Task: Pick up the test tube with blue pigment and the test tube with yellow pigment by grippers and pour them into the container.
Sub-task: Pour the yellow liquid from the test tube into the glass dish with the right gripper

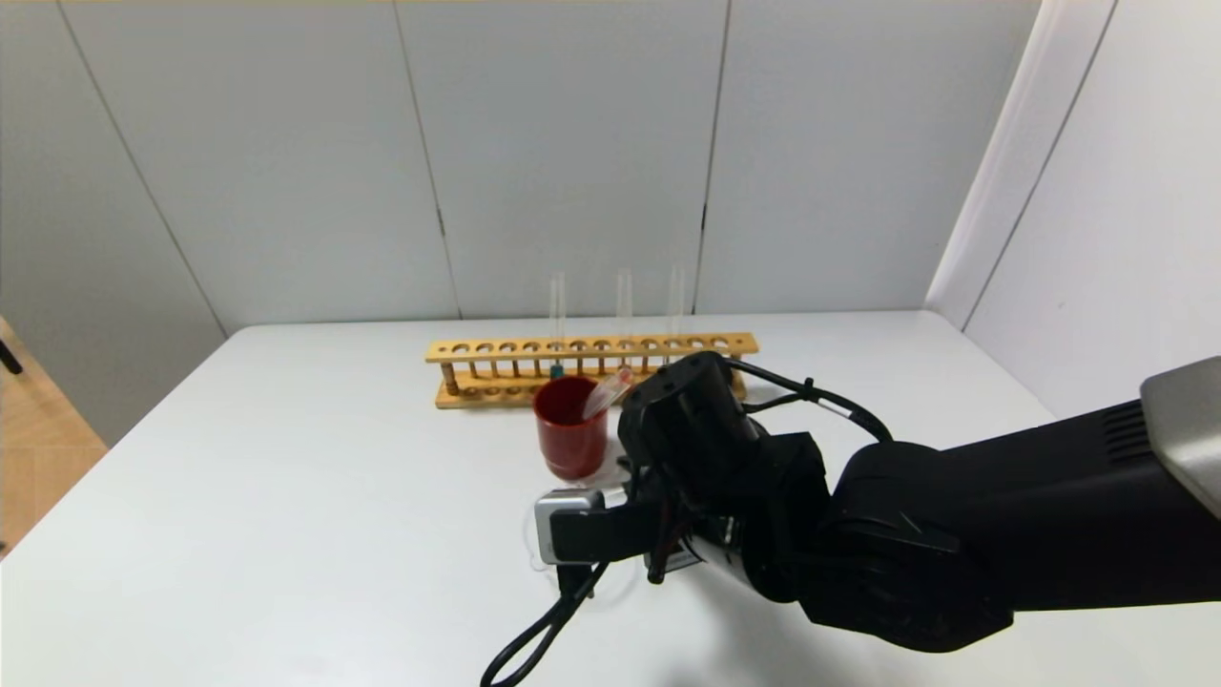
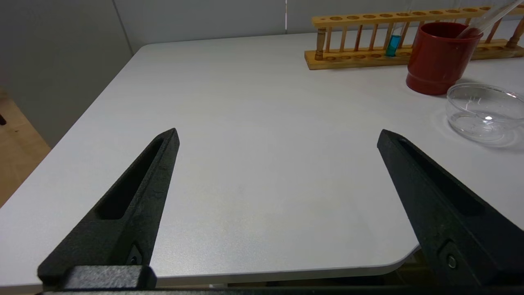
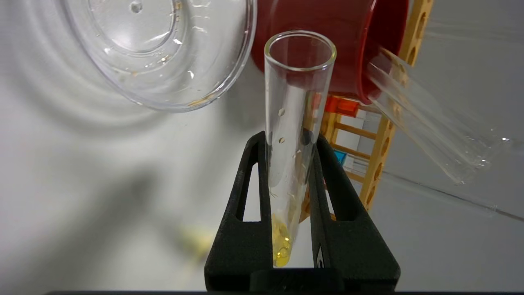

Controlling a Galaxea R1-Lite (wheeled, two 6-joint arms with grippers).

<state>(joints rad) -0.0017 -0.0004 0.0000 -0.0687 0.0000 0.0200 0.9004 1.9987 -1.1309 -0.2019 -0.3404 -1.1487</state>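
the left gripper (image 2: 278, 139) is hovering over the near left part of the white table (image 1: 286, 477), its black pincer fingers (image 2: 139, 192) standing wide apart with nothing between them. further back, the long wooden test tube rack (image 1: 591, 367) is standing along the far side, and the slim clear glass test tube with teal-blue liquid (image 2: 394, 44) is sitting upright in it. in front of the rack, the dark-red opaque cup (image 1: 570, 426) is holding an empty clear tube leaning on its rim. just beside the cup, the low round clear glass dish (image 2: 483, 110) is resting on the table. the right gripper (image 3: 292, 143) is hanging next to that dish, clamping the slim clear glass tube with a little yellow liquid (image 3: 292, 123) between its fingers; the open mouth is pointing toward the dish and cup, and the yellow liquid is pooling at the closed end.
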